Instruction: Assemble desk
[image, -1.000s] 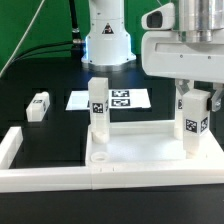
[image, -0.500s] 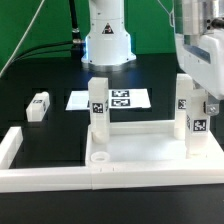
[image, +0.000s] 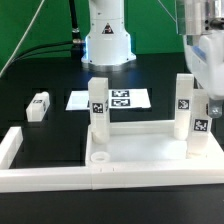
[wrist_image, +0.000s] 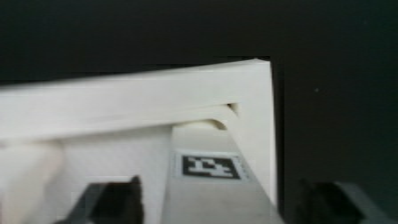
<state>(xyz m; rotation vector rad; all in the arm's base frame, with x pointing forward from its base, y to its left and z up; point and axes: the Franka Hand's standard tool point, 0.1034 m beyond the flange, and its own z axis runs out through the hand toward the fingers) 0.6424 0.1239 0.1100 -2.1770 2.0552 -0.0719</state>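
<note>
The white desk tabletop (image: 140, 152) lies upside down inside the border frame, rim up. Two white tagged legs stand upright in its far corners, one on the exterior view's left (image: 98, 110) and one on its right (image: 187, 112). A third leg (image: 38, 105) lies loose on the black table at the left. My gripper (image: 206, 92) hangs at the right edge, its fingers closed around the top of the right leg. In the wrist view the gripper (wrist_image: 222, 205) has dark fingers (wrist_image: 111, 200) closed on a tagged leg (wrist_image: 217, 165) by the tabletop corner (wrist_image: 125, 105).
The long white border frame (image: 45, 178) runs along the front and left. The marker board (image: 112, 99) lies flat behind the tabletop. The robot's white base (image: 107, 40) stands at the back, with a green backdrop behind it.
My gripper was down around the right leg one second ago. It still holds the leg and has moved slightly toward the exterior view's right. The leg stays upright in its corner.
</note>
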